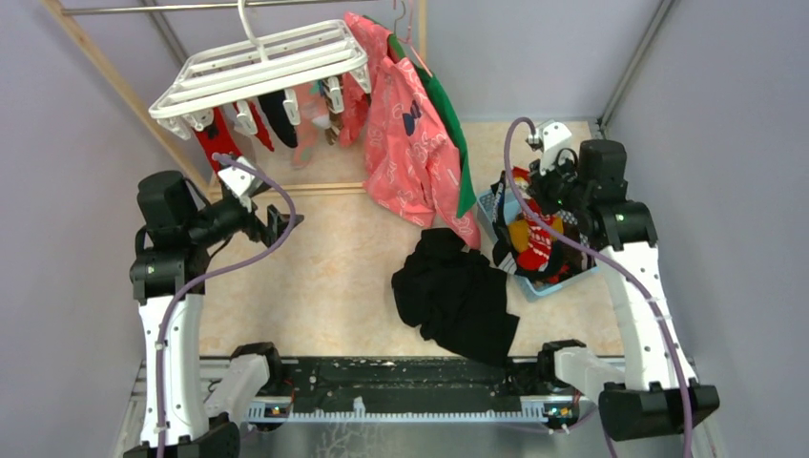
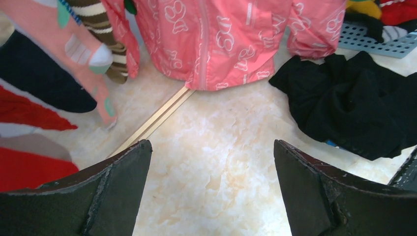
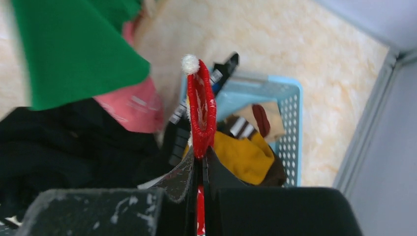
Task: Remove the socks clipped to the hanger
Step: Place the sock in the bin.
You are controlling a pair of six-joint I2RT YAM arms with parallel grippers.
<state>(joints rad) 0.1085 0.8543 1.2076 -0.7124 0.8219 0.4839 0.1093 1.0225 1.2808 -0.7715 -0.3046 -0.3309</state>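
Bare table point(image 1: 324, 277) runs from the left edge to the middle, so the left gripper point(image 1: 286, 222), jaws wide apart, has an open lane ahead. At the far-left corner the socks point(image 1: 272, 119) dangle under the hanger point(image 1: 267, 59), open from the near side. The pink shirt point(image 1: 410, 143) walls off their right flank. Black cloth point(image 1: 458, 291) clogs the middle toward the near edge, and the basket point(image 1: 546, 286) crowds the right edge.

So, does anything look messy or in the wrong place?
Yes. The black cloth lies crumpled in a heap on the table, while the pink jacket hangs up neatly. The cloth's near corner seems to flop onto the arms' mounting rail.
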